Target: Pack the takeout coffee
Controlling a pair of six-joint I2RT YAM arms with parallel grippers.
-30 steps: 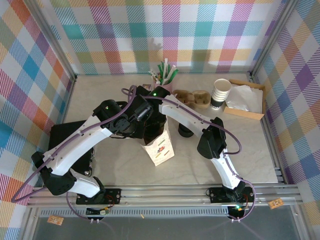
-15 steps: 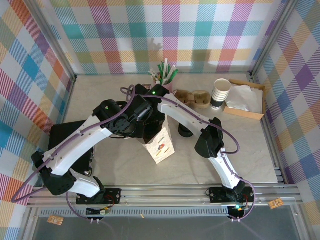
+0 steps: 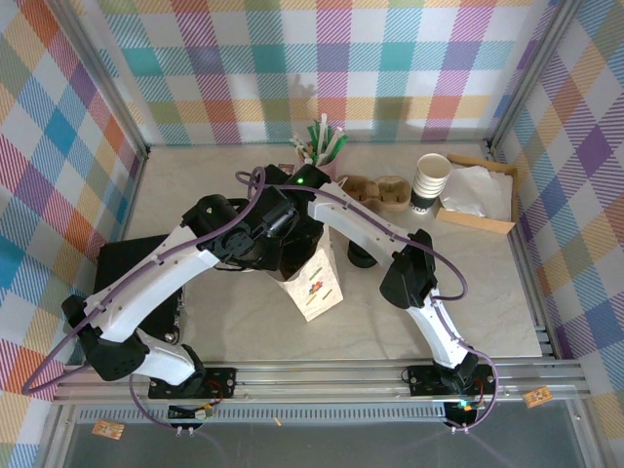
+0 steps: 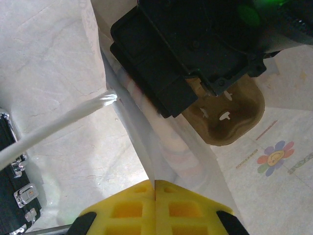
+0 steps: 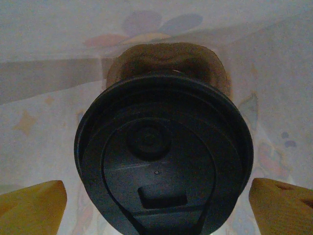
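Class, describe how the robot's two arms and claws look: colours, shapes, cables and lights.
Both the left arm and right arm have smooth white shells with bulky black joints. A purple cable loops along each, and a small green light glows near each wrist. The left claw and right claw have blocky yellow fingers.

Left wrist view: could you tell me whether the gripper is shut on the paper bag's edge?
Yes, the left gripper pinches the rim of the paper bag, its yellow fingers meeting.
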